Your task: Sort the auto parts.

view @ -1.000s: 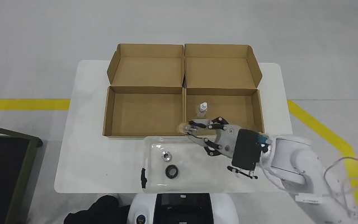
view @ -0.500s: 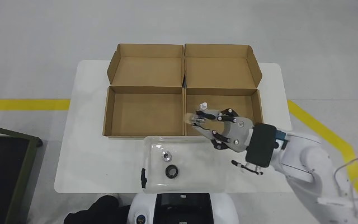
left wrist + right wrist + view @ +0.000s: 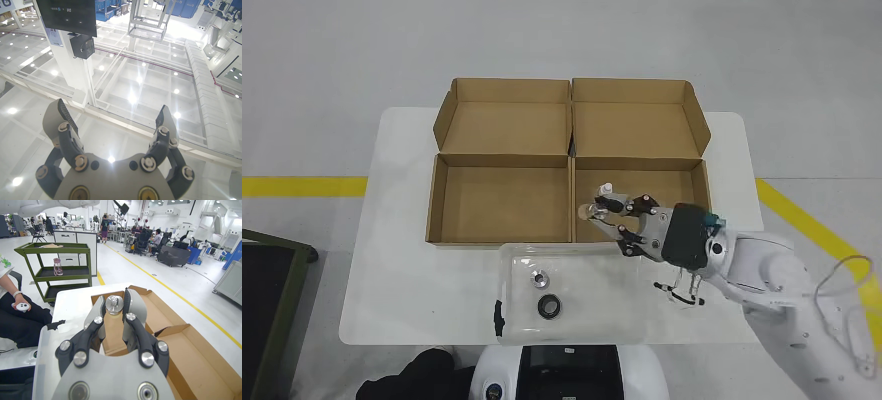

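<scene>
My right gripper (image 3: 595,210) is shut on a round silver metal part (image 3: 114,303), holding it over the near left corner of the right cardboard box (image 3: 682,200). A small white part (image 3: 607,189) stands in that box just beyond the fingertips. The left cardboard box (image 3: 497,205) holds nothing I can see. In the clear plastic bin (image 3: 622,290) at the table's front lie a silver part (image 3: 539,278) and a black ring (image 3: 549,305). My left gripper (image 3: 113,113) is open, pointing up at the ceiling with nothing between its fingers.
Both boxes have their lids folded back toward the far side of the white table (image 3: 392,250). A green cart (image 3: 267,290) stands off the table's left side. Bare tabletop lies left and right of the boxes.
My right gripper has carried the silver part away from the bin's rim to above the right box, close to the white part.
</scene>
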`<act>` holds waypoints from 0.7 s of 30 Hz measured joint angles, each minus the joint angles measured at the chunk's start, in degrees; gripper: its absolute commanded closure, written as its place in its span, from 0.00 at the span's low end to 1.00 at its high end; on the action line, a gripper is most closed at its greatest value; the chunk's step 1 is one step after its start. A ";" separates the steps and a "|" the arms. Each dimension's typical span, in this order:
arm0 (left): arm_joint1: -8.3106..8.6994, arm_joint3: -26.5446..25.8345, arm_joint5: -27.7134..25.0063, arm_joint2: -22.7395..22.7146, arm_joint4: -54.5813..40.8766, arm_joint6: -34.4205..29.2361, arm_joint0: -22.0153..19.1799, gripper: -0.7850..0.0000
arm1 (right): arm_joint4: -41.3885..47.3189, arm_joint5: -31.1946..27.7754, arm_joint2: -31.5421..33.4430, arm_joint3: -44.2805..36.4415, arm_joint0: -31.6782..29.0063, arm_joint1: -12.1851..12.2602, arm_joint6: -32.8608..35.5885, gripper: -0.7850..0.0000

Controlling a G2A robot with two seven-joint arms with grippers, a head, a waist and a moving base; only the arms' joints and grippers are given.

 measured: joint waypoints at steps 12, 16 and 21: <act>0.00 0.00 0.00 0.00 0.00 0.00 0.00 0.00 | -1.76 1.01 1.70 7.69 -3.50 -0.01 1.70 1.00; 0.00 0.00 0.00 0.00 0.00 0.00 0.00 0.00 | -2.87 1.56 2.57 9.65 -4.07 0.04 2.97 1.00; 0.00 0.00 0.00 0.00 0.00 0.00 0.00 0.00 | -3.81 2.48 3.23 11.98 -3.78 -0.01 5.00 1.00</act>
